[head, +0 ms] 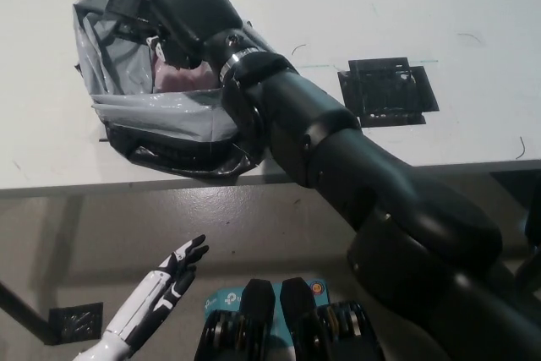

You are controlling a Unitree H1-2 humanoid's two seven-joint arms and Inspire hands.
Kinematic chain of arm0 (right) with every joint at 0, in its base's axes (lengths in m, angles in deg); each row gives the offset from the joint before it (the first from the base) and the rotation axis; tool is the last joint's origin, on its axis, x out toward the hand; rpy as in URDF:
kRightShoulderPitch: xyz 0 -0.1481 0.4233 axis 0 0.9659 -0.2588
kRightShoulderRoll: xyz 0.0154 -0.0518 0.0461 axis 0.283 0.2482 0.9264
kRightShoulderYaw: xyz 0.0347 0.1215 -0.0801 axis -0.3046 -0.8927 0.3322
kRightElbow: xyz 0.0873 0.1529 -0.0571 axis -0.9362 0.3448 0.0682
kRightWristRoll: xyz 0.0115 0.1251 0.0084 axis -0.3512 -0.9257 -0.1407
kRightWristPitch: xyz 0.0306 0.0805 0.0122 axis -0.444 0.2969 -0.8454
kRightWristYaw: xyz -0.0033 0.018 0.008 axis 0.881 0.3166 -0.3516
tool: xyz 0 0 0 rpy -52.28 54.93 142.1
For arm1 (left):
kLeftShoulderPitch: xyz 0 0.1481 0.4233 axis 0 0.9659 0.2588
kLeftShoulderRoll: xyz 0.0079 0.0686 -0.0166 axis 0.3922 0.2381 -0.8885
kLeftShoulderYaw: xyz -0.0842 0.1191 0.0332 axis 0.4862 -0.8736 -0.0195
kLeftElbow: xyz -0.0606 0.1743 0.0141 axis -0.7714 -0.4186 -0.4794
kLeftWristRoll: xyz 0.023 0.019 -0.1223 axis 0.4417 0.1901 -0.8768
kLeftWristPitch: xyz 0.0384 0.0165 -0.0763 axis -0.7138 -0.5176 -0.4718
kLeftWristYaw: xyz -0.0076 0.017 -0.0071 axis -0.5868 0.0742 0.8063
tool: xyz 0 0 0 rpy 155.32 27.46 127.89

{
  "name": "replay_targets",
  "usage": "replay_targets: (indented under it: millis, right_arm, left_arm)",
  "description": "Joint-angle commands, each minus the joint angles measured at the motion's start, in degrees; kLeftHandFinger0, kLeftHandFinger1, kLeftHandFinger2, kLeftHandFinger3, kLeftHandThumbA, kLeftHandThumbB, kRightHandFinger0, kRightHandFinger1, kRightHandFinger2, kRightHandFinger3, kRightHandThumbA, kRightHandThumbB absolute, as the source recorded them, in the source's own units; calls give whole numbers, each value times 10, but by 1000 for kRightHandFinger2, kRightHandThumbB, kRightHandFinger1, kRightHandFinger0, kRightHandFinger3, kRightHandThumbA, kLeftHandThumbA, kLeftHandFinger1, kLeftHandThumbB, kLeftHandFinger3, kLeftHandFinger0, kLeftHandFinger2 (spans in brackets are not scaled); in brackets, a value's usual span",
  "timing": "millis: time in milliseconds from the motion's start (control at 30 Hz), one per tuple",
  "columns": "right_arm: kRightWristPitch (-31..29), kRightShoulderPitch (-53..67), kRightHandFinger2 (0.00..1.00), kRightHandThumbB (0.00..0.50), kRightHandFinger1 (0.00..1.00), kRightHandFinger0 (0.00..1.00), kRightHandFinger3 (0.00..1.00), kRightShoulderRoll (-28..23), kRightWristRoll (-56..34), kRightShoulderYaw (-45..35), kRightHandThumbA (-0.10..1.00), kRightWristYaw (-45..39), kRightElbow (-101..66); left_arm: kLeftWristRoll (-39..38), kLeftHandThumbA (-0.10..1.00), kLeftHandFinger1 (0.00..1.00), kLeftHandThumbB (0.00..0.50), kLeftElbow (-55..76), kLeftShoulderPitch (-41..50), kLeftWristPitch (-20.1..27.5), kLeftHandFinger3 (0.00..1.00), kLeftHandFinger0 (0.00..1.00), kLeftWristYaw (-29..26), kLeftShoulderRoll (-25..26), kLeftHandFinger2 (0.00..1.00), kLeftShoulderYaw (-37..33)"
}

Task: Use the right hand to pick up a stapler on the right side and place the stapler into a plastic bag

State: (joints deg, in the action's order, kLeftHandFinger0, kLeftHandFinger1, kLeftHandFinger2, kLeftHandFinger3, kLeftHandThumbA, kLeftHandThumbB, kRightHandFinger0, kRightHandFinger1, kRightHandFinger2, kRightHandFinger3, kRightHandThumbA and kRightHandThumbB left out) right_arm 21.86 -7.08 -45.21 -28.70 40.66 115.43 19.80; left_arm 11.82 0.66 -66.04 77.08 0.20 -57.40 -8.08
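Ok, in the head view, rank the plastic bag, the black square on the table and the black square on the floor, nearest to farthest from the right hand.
1. Plastic bag: upper left, with the right hand at its mouth.
2. Black square on the table: off to the right.
3. Black square on the floor: lower left, beside the resting left hand.

Black taped square (389,92) on white table (338,6)

Bright even light, soft shadows, slight blur
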Motion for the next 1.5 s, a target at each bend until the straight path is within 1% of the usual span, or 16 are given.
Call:
replay_targets:
  millis: [0,33,67,100,133,200,600,733,800,833,933,1033,1167,1233,1400,1467]
  right_arm:
    - [20,-21,1000,291,880,918,1000,-4,50,21,747,-3,2]
    - [34,-19,1000,343,1000,1000,1000,-2,53,24,765,-33,4]
    - [40,-16,1000,377,1000,1000,1000,-1,54,24,750,-51,5]
    - [41,-15,1000,377,1000,1000,1000,-1,54,24,750,-55,5]
    - [44,-12,1000,426,1000,1000,1000,-1,53,21,757,-63,6]
    - [51,-11,1000,444,1000,1000,1000,-1,55,19,811,-77,6]
    - [62,-2,1000,425,1000,1000,1000,-12,47,-8,826,-123,2]
    - [55,-11,1000,424,1000,1000,1000,-19,32,-30,898,-126,-2]
    - [52,-29,1000,458,1000,1000,1000,-29,24,-48,1000,-127,-7]
    - [52,-33,1000,458,1000,1000,1000,-31,23,-53,1000,-126,-8]
    - [20,-65,1000,443,1000,1000,1000,-57,-17,-110,1000,-136,-26]
    - [-22,-87,1000,400,1000,1000,1000,-90,-64,-172,1000,-156,-65]
    - [-42,-98,1000,419,1000,1000,1000,-129,-96,-235,1000,-186,-138]
    - [-4,-64,1000,405,1000,1000,1000,-176,-115,-273,1000,-231,-292]
    - [75,21,1000,370,1000,1000,1000,-256,-160,-322,1000,-313,-575]
    - [120,82,1000,362,1000,1000,1000,-289,-194,-354,1000,-334,-716]
  left_arm:
    - [-1,1000,1000,212,20,-5,-2,1000,1000,9,9,1000,-3]
    - [-1,1000,1000,217,23,-4,-4,1000,1000,10,9,1000,-3]
    - [0,1000,1000,232,24,-4,-6,1000,1000,11,9,1000,-4]
    - [0,1000,1000,232,25,-4,-7,1000,1000,11,9,1000,-4]
    - [1,1000,1000,240,26,-4,-8,1000,1000,11,10,1000,-4]
    - [3,1000,1000,243,27,-6,-9,1000,1000,12,10,1000,-5]
    - [11,1000,1000,273,30,-15,-13,1000,1000,12,11,1000,-7]
    - [9,1000,1000,270,26,-16,-12,1000,1000,13,11,1000,-7]
    - [13,1000,1000,263,22,-17,-7,1000,1000,12,10,1000,-9]
    - [13,1000,1000,262,21,-17,-6,1000,1000,11,10,1000,-9]
    - [11,1000,1000,258,23,-14,-10,1000,1000,14,13,1000,-9]
    - [10,1000,1000,255,21,-15,-9,1000,1000,12,13,1000,-7]
    - [11,1000,1000,239,19,-15,-4,1000,1000,10,13,1000,-5]
    - [11,1000,1000,201,11,-16,6,1000,1000,6,10,1000,-5]
    - [6,1000,1000,209,-6,-20,17,1000,1000,-2,5,1000,2]
    - [9,1000,1000,193,-15,-24,22,1000,1000,-8,5,1000,6]
